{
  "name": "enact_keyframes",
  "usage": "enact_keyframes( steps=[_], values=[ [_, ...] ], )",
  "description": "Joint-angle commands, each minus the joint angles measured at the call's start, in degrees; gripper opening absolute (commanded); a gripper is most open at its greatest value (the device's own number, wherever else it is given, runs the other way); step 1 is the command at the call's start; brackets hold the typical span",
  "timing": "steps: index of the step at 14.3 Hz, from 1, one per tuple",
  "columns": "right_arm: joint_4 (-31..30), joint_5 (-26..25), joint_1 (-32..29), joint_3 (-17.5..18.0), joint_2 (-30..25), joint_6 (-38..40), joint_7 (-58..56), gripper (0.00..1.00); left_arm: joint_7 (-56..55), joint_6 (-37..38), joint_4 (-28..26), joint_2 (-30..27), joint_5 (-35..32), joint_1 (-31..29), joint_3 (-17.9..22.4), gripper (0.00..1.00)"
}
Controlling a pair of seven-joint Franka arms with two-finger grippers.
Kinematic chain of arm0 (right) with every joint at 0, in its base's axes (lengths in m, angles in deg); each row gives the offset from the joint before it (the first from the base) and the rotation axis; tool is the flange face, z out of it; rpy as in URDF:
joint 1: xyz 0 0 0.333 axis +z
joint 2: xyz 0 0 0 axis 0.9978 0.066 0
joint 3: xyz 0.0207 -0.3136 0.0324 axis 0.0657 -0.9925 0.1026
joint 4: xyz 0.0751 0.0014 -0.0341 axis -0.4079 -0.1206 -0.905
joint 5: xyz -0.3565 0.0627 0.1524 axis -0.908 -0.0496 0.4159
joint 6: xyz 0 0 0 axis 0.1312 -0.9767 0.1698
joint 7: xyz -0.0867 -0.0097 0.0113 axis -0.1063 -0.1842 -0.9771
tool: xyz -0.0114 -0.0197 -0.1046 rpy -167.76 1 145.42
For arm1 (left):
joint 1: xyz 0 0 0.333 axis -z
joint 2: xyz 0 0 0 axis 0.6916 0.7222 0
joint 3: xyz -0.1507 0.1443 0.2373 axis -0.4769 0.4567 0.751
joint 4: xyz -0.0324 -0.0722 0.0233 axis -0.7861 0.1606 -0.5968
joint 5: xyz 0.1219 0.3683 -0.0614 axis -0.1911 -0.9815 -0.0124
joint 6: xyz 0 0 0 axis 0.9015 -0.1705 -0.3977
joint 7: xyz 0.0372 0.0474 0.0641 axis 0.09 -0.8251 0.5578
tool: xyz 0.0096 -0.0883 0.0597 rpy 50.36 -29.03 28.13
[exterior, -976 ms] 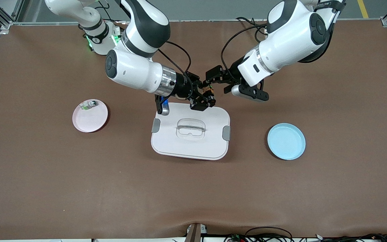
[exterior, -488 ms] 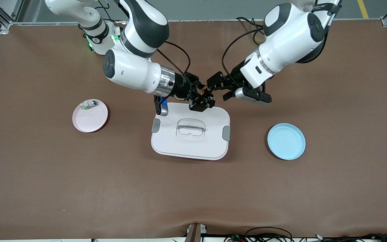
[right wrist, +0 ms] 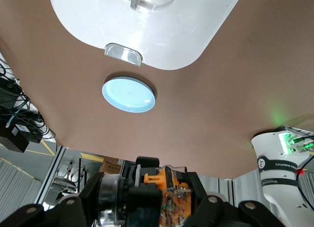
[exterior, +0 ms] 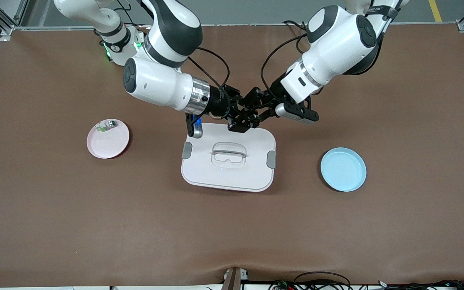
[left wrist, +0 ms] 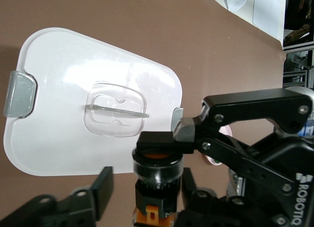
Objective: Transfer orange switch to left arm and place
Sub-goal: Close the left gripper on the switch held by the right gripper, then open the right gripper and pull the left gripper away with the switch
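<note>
Mid-handover above the box's (exterior: 228, 161) edge nearest the arm bases: the right gripper (exterior: 243, 121) clamped the switch (left wrist: 157, 164) while the left gripper (exterior: 256, 114) met it, jaws narrowed around the cap, grip unconfirmed. Next, seemingly, right releases and left carries over the box to the blue plate (exterior: 343, 169). A pink plate (exterior: 108, 139) held a green part (exterior: 104, 127).

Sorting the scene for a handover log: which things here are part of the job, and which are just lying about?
Job: small orange-and-black switch; right gripper holding it; left gripper alongside; large white lidded box beneath.

Lying about: round pink plate with a small green-and-silver component; round blue plate.
</note>
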Motion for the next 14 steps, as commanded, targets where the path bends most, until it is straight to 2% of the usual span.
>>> enact_keyframes(
  steps=[1,2,4,7,8,9,10,12,13,14],
  values=[
    [2.0,1.2,-0.1,0.2,0.8,0.6,0.8,0.23,0.7,-1.1,-0.5,0.0,0.7,0.2,-0.2,0.22],
    [2.0,1.2,0.0,0.2,0.8,0.6,0.8,0.23,0.7,-1.1,-0.5,0.0,0.7,0.1,-0.2,0.10],
    [2.0,1.2,0.0,0.2,0.8,0.6,0.8,0.23,0.8,-1.1,-0.4,-0.2,0.7,0.0,-0.1,0.00],
    [2.0,1.2,0.1,0.1,0.8,0.6,0.8,0.24,0.9,-0.7,0.0,-0.3,0.3,-0.6,-0.1,0.00],
    [2.0,1.1,0.1,0.1,0.8,0.6,0.6,0.26,1.3,-0.5,0.0,-0.3,0.2,-0.8,0.0,0.00],
    [2.0,1.1,0.2,0.1,0.8,0.6,0.4,0.32,1.6,-0.5,0.0,-0.3,0.1,-0.8,0.1,0.00],
    [2.0,1.1,0.2,0.1,0.8,0.6,0.3,0.41,1.6,-0.2,0.0,-0.4,0.1,-1.1,0.4,0.00],
    [1.9,1.1,0.2,0.1,0.8,0.6,0.4,0.89,1.6,2.1,0.2,-0.4,-3.4,-3.0,0.4,0.00],
    [1.9,1.1,0.2,0.1,0.8,0.6,0.4,1.00,1.5,4.1,1.2,-0.4,-6.6,-4.0,0.5,0.00],
    [1.9,1.1,0.1,0.1,0.8,0.6,0.5,1.00,1.5,6.6,2.0,-0.4,-8.9,-4.7,0.5,0.00]
  ],
)
